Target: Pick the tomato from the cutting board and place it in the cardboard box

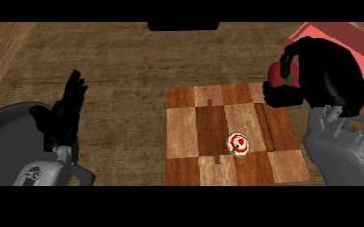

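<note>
Dark brown wood-grain counter (pixel 128 57), lit dimly, with a patchwork cutting board (pixel 235 134) lying right of centre. Right hand (pixel 320 77) is up at the board's far right corner, fingers curled round the tomato (pixel 280 77); only a red sliver with a green stem shows past the black fingers. Tomato is off the board, carried in the air between board and the cardboard box (pixel 331 33), which looks pinkish-red here and sits at the far right, partly hidden behind the hand. Step in hand, by my read: transport to the box. To do it well, keep the curl closed, carry on up and right until the tomato is clearly over the box opening and not its near wall, lower, then let go. A small red-and-white round item (pixel 239 143) sits on the board, no concern. Left hand (pixel 68 108) rests at the left edge, fingers straight up, holding nothing.
</note>
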Controlling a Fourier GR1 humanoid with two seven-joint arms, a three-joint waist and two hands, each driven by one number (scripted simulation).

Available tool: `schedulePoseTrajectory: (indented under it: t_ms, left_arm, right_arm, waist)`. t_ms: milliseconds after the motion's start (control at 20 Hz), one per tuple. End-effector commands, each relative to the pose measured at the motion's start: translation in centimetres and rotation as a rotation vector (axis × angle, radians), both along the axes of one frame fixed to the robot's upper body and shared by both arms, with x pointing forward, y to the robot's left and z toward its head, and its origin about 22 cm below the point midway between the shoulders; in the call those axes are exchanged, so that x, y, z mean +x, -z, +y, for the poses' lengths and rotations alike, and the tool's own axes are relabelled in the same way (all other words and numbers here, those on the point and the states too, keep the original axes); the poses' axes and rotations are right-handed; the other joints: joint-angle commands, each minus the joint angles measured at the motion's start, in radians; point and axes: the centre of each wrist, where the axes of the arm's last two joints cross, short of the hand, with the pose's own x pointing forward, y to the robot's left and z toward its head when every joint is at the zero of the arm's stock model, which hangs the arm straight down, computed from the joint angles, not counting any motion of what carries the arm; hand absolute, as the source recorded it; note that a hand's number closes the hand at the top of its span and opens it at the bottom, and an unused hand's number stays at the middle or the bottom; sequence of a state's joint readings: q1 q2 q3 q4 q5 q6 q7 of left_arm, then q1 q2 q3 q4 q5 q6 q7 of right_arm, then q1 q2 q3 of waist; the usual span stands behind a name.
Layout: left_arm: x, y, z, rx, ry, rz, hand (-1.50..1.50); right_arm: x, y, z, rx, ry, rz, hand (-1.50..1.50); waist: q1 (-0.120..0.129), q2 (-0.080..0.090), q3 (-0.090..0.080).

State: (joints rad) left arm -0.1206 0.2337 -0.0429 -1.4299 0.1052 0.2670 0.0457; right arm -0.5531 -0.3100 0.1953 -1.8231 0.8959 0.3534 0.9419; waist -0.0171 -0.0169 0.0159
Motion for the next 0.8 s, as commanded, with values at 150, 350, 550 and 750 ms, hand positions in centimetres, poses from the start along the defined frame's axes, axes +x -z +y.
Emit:
schedulePoseTrajectory:
  t_ms: [150, 350, 550, 750]
  left_arm:
    - [-1.4, 2.3, 1.1, 0.032, -0.047, 0.115, 0.0]
    - [-2.2, 4.4, -0.6, 0.004, -0.04, 0.116, 0.0]
    - [-1.6, 3.3, 0.3, 0.012, -0.041, 0.13, 0.0]
    - [-0.8, 2.2, 1.5, 0.015, -0.045, 0.105, 0.0]
  right_arm:
    - [-1.5, -6.2, -4.3, -0.048, 0.135, -0.089, 1.5]
    - [-0.7, -7.6, -6.1, -0.095, 0.172, -0.122, 1.5]
    - [0.7, -7.8, -11.0, -0.044, 0.218, -0.18, 1.5]
    - [1.6, -7.8, -14.7, -0.012, 0.216, -0.185, 1.5]
  waist:
    - [0.007, 0.012, -0.017]
    - [0.012, 0.017, -0.017]
    - [0.019, 0.021, -0.015]
    - [0.021, 0.021, -0.016]
